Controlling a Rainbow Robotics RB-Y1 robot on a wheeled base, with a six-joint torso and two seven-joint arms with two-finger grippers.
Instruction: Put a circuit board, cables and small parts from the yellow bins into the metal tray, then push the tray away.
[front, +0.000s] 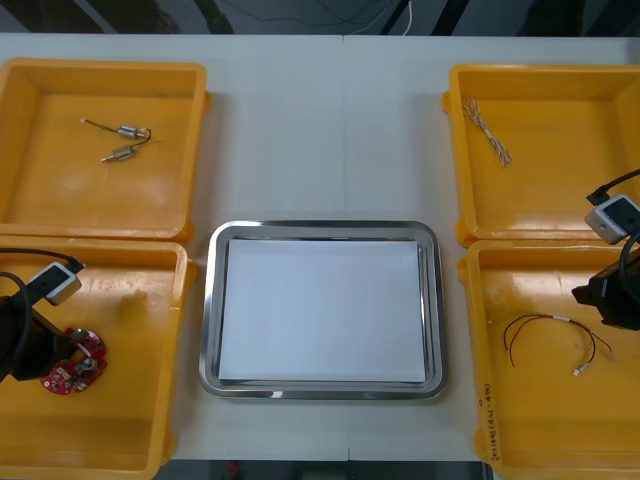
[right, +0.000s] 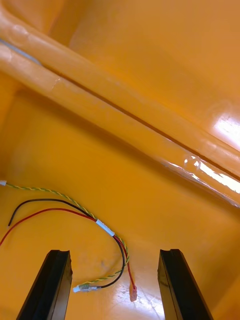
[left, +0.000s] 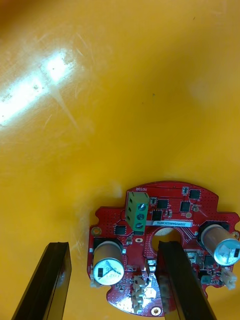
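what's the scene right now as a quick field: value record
left gripper: open, low over the circuit board in the near left bin
right gripper: open, over the red, black and yellow cables in the near right bin
metal tray: white inside, nothing in it
far left bin: two small metal parts
far right bin: one twisted cable

The metal tray (front: 212, 300), white inside, lies flat by the table's near edge, between the yellow bins (front: 100, 68). A round red circuit board (front: 73, 362) lies face up in the near left bin. Two small metal parts (front: 120, 142) lie in the far left bin, a twisted cable (front: 487, 131) in the far right one, and looped red and black cables (front: 550, 335) in the near right one.
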